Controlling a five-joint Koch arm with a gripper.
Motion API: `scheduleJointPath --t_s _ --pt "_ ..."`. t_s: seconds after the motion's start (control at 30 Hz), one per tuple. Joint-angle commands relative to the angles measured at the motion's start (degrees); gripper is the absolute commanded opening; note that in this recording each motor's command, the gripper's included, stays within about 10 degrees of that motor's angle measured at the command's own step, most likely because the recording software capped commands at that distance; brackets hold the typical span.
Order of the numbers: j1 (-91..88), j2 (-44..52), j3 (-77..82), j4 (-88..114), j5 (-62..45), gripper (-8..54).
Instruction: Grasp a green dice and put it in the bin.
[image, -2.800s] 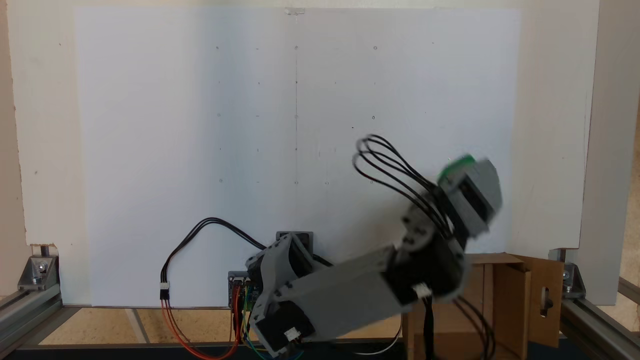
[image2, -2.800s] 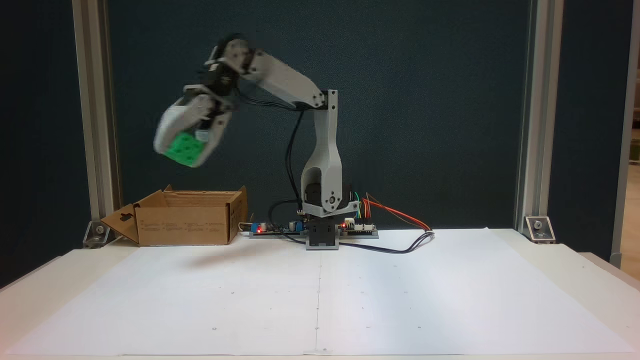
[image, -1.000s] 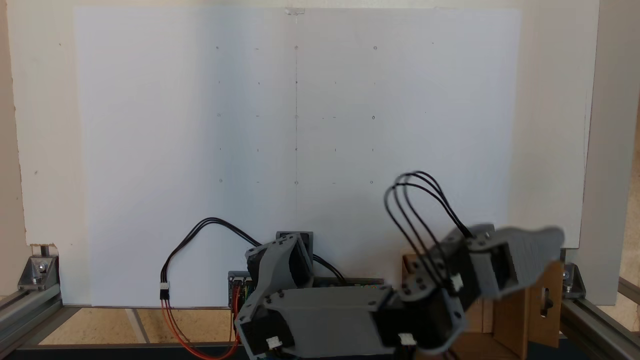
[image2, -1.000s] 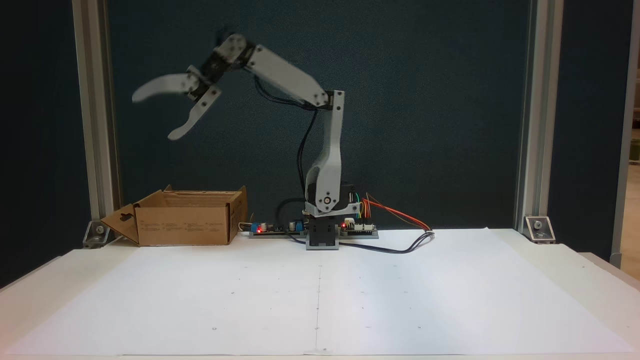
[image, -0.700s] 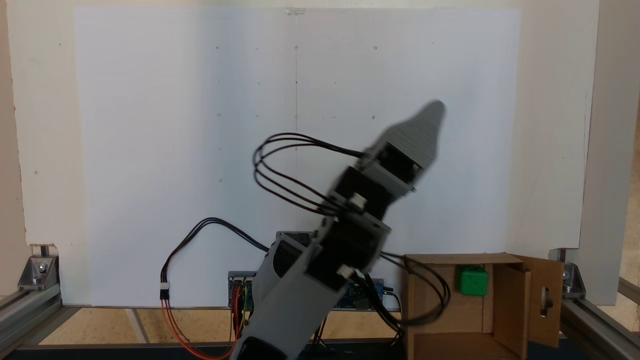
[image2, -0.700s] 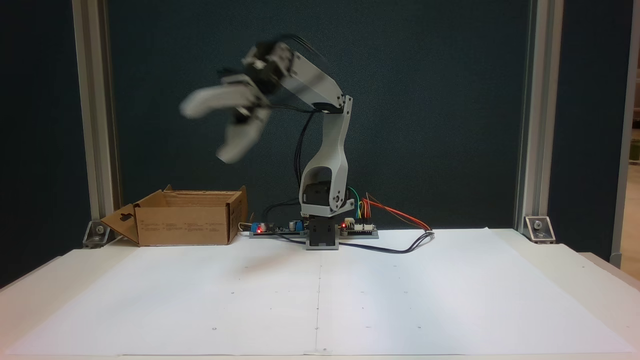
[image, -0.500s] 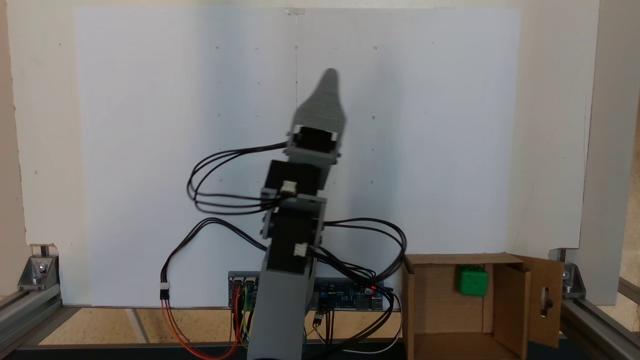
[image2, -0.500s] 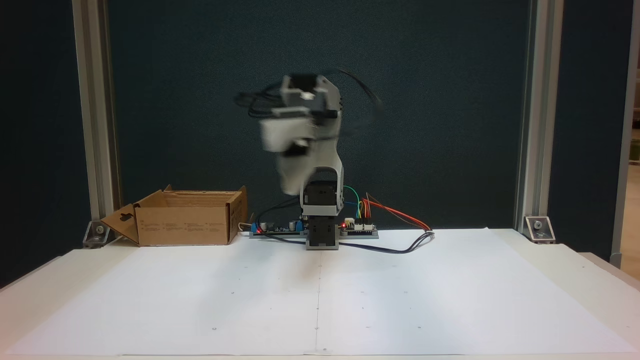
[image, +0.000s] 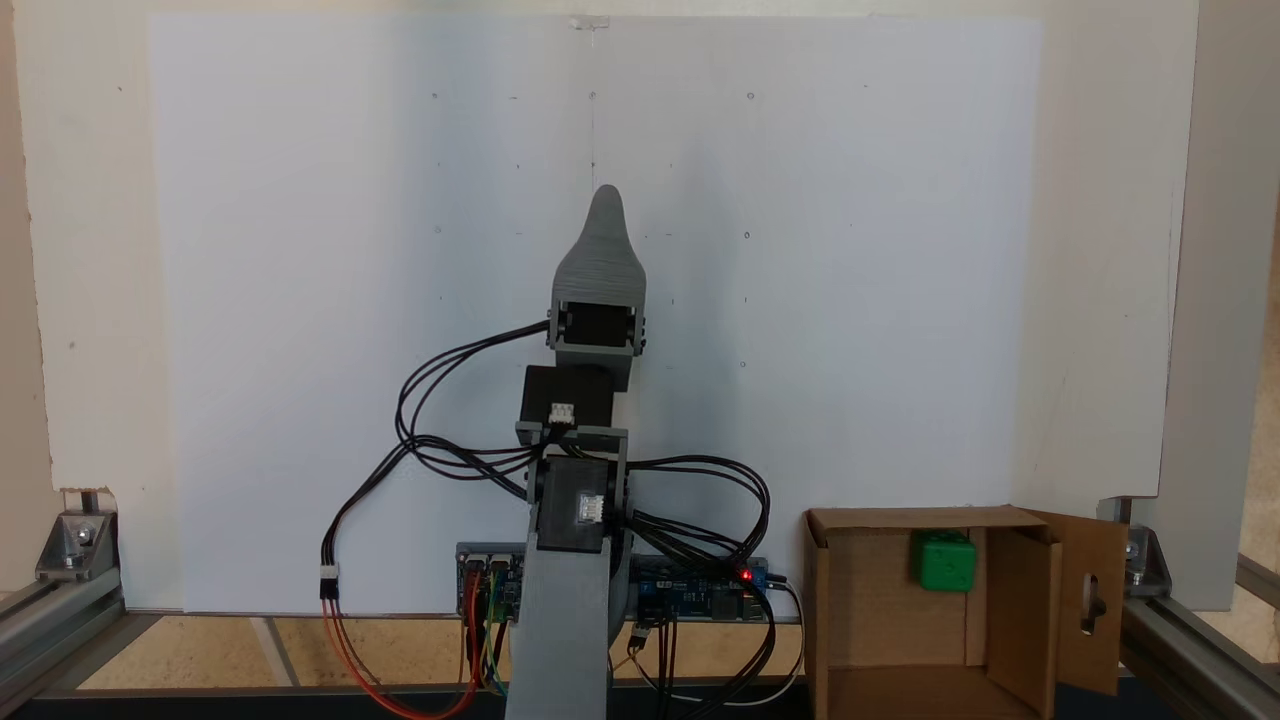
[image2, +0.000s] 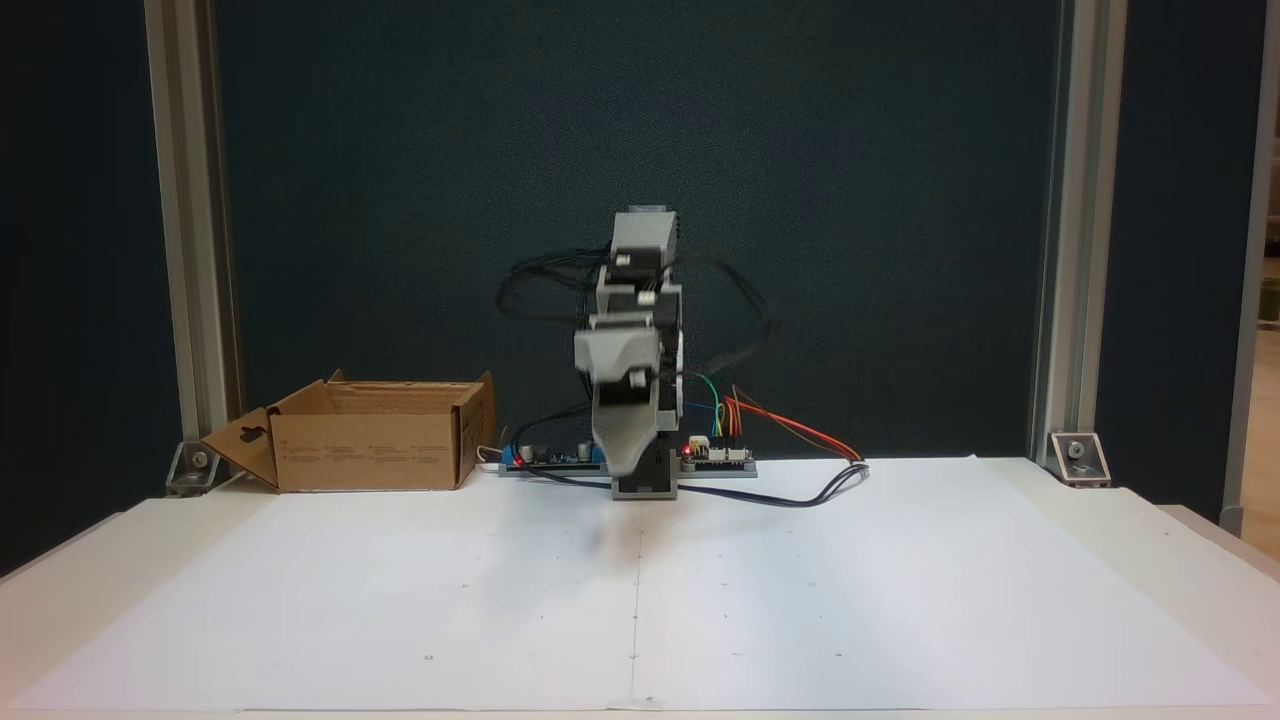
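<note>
Green dice (image: 944, 562) lies inside the cardboard bin (image: 860, 610); the gripper (image: 605, 200) points over white paper, its jaws part open.

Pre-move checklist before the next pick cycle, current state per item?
1. Green dice in the bin: ok, it sits on the bin floor in a fixed view.
2. Hand empty: ok, nothing green on it.
3. Hand open or shut: part open, though one fingertip shows from above and the other fixed view is blurred.
4. Arm clear of the bin: ok, it is folded over its base, apart from the box.
5. Arm at rest: no, the hand looks motion-blurred.
6. Cables free of snags: ok, they hang in loose loops.
</note>
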Motion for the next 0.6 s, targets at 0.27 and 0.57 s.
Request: scheduleJointPath --t_s 0.27,0.57 --pt "0.6 6.5 5.3 -28.2 1.7 43.2" --pt "0.6 6.5 12.7 -49.1 1.8 43.5"
